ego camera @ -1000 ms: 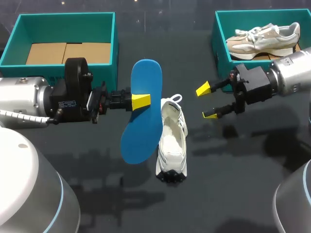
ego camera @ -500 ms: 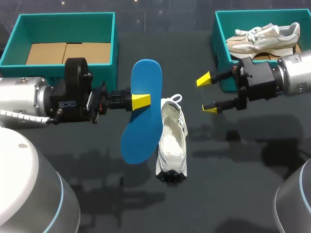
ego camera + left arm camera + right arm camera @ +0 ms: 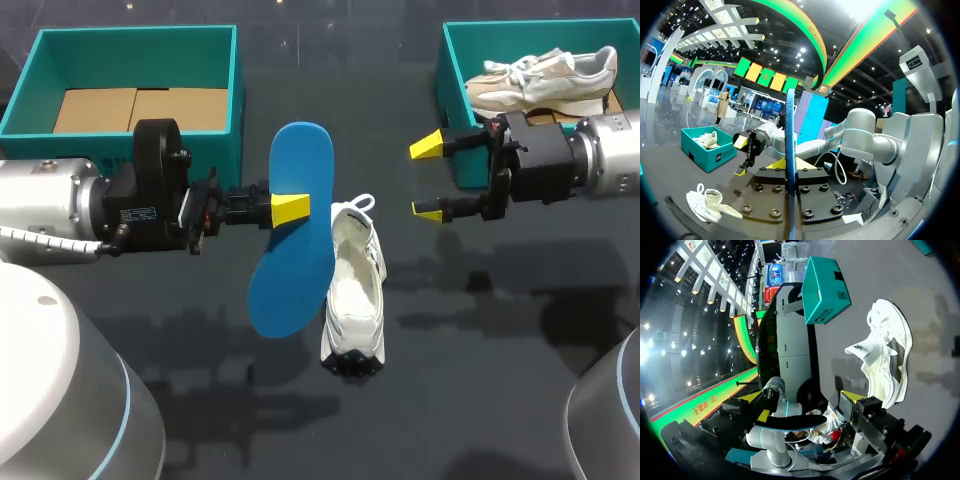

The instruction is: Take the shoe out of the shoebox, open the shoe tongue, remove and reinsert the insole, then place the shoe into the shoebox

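The white shoe (image 3: 353,300) is lying on the dark worktop (image 3: 480,400), nearest in the head view, with its opening facing up. Just beside it, toward my left, the blue insole (image 3: 292,228) is hanging above the worktop, gripped by the left hand (image 3: 290,209). From above only one yellow fingertip is showing on the insole's face, and the other is hiding behind it. The left wrist view is filling that gap. There the insole (image 3: 790,165) is standing edge-on as a thin blue line, with both fingers pressing it from either side and the shoe (image 3: 705,205) lying apart from it.

Past the shoe, toward my right, the right hand (image 3: 430,178) is hovering with its fingers spread wide and nothing between them. In the right wrist view a labelled flap is sticking out sideways at the shoe's (image 3: 887,357) opening, which is hard to make out from above.

Farthest off, the right teal shoebox (image 3: 455,70) is holding a beige shoe (image 3: 545,80). The right arm is covering the box's near wall in part, and its far side is cut off. The left teal shoebox (image 3: 130,45) is showing brown cardboard (image 3: 135,108) on its floor.
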Controlling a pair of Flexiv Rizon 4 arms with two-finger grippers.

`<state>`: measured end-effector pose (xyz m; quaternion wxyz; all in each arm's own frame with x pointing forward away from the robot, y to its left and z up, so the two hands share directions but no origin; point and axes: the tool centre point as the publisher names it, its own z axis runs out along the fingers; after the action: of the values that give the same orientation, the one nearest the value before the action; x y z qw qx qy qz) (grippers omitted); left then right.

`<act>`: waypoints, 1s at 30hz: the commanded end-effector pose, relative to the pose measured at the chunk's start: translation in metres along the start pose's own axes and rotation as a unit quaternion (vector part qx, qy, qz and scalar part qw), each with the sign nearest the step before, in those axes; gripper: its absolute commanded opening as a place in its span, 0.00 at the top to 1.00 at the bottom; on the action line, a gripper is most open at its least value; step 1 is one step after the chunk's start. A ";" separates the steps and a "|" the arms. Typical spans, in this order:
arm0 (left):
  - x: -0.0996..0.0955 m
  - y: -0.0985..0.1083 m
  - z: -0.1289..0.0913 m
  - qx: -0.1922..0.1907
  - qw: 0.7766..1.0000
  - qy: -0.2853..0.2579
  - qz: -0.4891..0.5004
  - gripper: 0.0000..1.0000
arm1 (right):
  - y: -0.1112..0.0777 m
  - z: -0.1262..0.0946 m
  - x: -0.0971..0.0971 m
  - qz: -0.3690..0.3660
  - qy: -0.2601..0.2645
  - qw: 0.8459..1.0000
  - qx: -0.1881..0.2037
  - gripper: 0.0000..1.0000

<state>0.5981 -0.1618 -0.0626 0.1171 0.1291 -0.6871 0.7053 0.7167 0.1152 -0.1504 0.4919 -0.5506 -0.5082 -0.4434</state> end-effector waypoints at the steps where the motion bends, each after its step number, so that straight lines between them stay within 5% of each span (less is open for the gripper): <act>1: 0.001 0.002 0.001 0.001 1.000 -0.001 0.000 1.00 | -0.002 0.002 0.006 0.003 0.001 1.000 -0.005 0.00; 7: -0.023 0.000 0.002 -0.010 0.999 -0.019 0.039 1.00 | -0.005 0.009 0.011 0.013 0.004 1.000 -0.002 0.00; 14: -0.043 0.002 0.008 -0.001 0.981 -0.026 0.193 1.00 | -0.006 0.011 0.012 0.036 0.017 0.999 0.004 0.00; 23: -0.049 0.002 0.019 -0.026 0.918 0.024 0.395 1.00 | -0.008 0.014 0.016 0.056 0.017 0.998 0.007 0.00; 26: -0.047 0.007 0.020 -0.073 0.857 0.036 0.508 1.00 | -0.007 0.014 0.018 0.072 0.021 0.997 0.002 0.00; 30: -0.047 0.007 0.020 -0.073 0.857 0.036 0.508 1.00 | -0.005 0.013 0.018 0.087 0.023 0.996 -0.001 0.00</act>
<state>0.6356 -0.1800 -0.0870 -0.1515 -0.1538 -0.7072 0.6733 0.7139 0.1289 -0.1336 0.5413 -0.5813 -0.4472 -0.4112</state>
